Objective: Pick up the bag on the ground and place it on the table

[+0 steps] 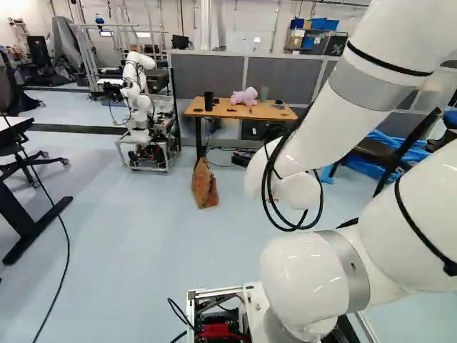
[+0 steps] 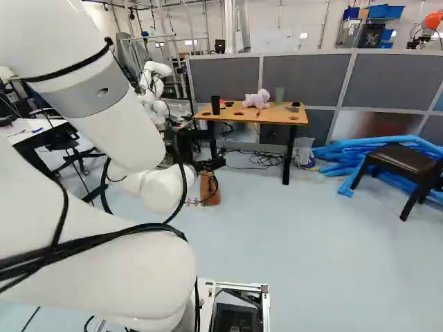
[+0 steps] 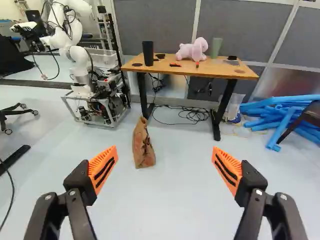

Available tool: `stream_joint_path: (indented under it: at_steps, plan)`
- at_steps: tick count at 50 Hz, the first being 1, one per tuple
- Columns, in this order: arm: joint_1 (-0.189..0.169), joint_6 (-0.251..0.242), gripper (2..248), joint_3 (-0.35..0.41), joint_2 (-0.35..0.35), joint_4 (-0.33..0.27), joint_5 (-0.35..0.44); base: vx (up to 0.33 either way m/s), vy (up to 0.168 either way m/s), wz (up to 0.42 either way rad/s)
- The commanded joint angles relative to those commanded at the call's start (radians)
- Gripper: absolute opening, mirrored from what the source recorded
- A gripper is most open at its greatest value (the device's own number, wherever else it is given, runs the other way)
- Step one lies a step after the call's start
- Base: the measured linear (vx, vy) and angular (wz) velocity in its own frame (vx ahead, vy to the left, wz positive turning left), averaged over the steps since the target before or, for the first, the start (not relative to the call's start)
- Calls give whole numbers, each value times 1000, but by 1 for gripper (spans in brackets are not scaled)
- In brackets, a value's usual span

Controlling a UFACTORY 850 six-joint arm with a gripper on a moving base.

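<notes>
Black parts of my gripper (image 2: pixel 210 164) show beyond the arm's white wrist in the right base view, its fingertips not discernible there. In the wrist view the gripper (image 3: pixel 164 155) is open, its orange-padded fingers wide apart with nothing held. The brown paper bag (image 3: pixel 143 145) stands on the floor (image 3: pixel 170 200) well ahead of the fingers, nearer the left one, its top narrow and crumpled. The left base view shows the same bag (image 1: pixel 204 184) left of the arm. Behind it is the wooden table (image 3: pixel 175 70), the bag standing before its left leg.
On the table are a black cup (image 3: pixel 148 53), a pink plush toy (image 3: pixel 193 49) and a greenish cup (image 3: pixel 216 47). Another robot (image 3: pixel 80 60) stands left of the table. Cables (image 3: pixel 192 115) lie beneath it; blue tubes (image 3: pixel 285 112) and a dark chair (image 2: pixel 401 166) are to its right.
</notes>
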Motion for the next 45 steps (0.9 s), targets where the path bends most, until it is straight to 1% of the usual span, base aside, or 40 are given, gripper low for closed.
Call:
stream_joint_path:
  at_steps: [14, 45]
  plan:
    - [0, 0, 247, 0, 0, 0, 0, 208, 8, -9]
    - [0, 0, 247, 0, 0, 0, 0, 199, 41, -21]
